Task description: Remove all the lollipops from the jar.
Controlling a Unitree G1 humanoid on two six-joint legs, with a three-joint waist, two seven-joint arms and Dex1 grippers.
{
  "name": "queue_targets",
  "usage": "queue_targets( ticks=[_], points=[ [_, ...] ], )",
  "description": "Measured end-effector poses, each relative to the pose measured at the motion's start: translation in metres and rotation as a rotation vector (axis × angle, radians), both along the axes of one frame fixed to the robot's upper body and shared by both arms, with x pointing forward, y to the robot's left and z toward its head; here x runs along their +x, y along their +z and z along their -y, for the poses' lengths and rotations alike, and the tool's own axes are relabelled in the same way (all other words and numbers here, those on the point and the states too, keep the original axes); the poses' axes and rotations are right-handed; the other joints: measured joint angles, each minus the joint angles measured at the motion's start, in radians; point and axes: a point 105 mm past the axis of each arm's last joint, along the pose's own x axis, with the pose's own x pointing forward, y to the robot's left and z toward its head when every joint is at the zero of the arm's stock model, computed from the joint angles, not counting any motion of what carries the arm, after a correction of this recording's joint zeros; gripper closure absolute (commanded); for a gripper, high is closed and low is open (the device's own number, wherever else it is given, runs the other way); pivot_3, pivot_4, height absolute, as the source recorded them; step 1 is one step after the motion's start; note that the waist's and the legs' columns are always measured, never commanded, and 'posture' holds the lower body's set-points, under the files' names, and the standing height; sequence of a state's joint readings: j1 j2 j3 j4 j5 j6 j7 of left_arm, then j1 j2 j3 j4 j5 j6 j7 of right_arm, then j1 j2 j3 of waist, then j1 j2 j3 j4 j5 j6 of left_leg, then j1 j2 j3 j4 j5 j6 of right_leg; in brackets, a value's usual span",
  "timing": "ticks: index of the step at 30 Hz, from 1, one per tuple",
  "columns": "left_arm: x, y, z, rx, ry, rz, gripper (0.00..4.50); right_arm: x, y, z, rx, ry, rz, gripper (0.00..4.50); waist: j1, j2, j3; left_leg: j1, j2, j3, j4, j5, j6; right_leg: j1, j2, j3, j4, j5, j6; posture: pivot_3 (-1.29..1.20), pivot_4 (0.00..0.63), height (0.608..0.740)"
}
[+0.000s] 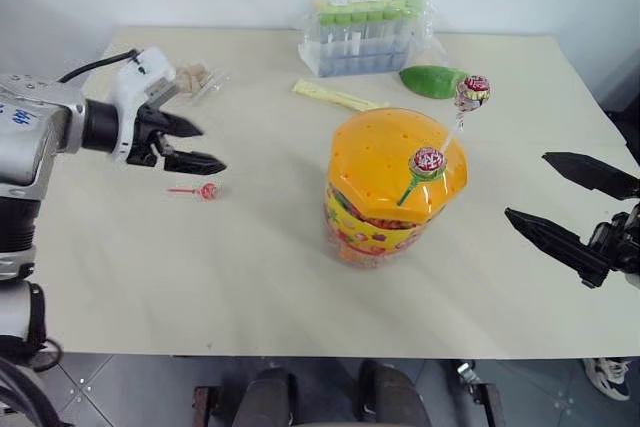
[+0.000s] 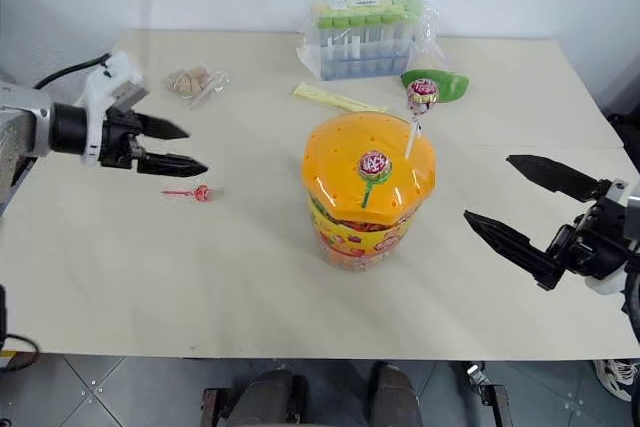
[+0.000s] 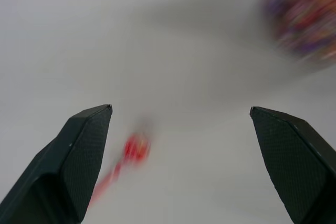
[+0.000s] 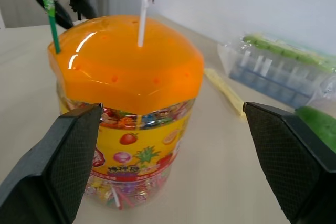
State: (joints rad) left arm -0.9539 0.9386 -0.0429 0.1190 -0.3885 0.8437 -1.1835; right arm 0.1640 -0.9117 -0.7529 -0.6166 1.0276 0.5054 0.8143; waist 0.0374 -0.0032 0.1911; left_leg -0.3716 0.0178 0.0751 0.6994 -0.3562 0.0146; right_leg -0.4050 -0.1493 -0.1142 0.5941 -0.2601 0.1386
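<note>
Red-stick lollipop (image 1: pixel 205 190) lies loose on the cream table (image 1: pixel 250 277) at 9 o'clock of the clear orange-lidded jar (image 1: pixel 395 187), just under the left gripper (image 1: pixel 205 147), jaws apart; green-stick (image 1: pixel 424 164) and white-stick (image 1: pixel 470 93) lollipops stand in lid holes, right gripper (image 1: pixel 575 207) wide open at 3 o'clock, likely staged.

**Silver arms, black fingers**

The left arm (image 1: pixel 30 132) is showing a silver-grey casing with small blue markings, running into a black wrist collar and a white block, a black cable looping off behind it. The left gripper (image 1: pixel 205 147) is wearing two pointed black fingers (image 3: pixel 79 161) with a fine textured face. The right gripper (image 2: pixel 545 212) is showing the same long black wedges.
</note>
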Motion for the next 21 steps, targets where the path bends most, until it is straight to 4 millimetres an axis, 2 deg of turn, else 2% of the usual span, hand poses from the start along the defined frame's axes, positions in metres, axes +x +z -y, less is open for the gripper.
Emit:
queue_targets(
  ticks=[3,6,11,21],
  points=[
    [-0.003,0.01,0.016,-0.173,-0.159,0.096,0.03,0.005,0.007,-0.003,-0.007,-0.011,-0.002,0.0,-0.005,-0.001,0.0,0.0,0.0,0.0,0.0,0.0,0.0,-0.001,0.0,0.0,0.001,0.0,0.0,0.0,0.15,0.74],
    [-0.01,0.016,0.015,-0.261,-0.27,0.15,0.03,0.011,0.013,-0.01,0.002,0.014,0.009,0.0,-0.013,-0.001,0.0,-0.001,0.0,0.002,0.0,0.0,0.0,-0.003,0.0,0.001,0.001,0.0,0.0,0.0,0.15,0.74],
    [-0.029,0.01,0.014,-0.371,-0.496,0.163,0.03,0.029,0.023,-0.025,-0.008,0.071,-0.009,0.0,-0.018,-0.001,0.0,-0.001,0.0,0.005,0.0,0.0,0.0,-0.004,0.001,0.003,0.002,0.0,0.0,0.0,0.15,0.74],
    [-0.039,-0.001,0.002,-0.425,-0.504,0.158,0.03,0.057,0.04,-0.054,-0.04,0.231,0.006,0.0,-0.013,-0.001,0.0,-0.002,0.0,0.005,0.0,0.0,0.001,-0.005,0.0,0.004,0.001,0.001,0.001,0.0,0.15,0.74]
  ],
)
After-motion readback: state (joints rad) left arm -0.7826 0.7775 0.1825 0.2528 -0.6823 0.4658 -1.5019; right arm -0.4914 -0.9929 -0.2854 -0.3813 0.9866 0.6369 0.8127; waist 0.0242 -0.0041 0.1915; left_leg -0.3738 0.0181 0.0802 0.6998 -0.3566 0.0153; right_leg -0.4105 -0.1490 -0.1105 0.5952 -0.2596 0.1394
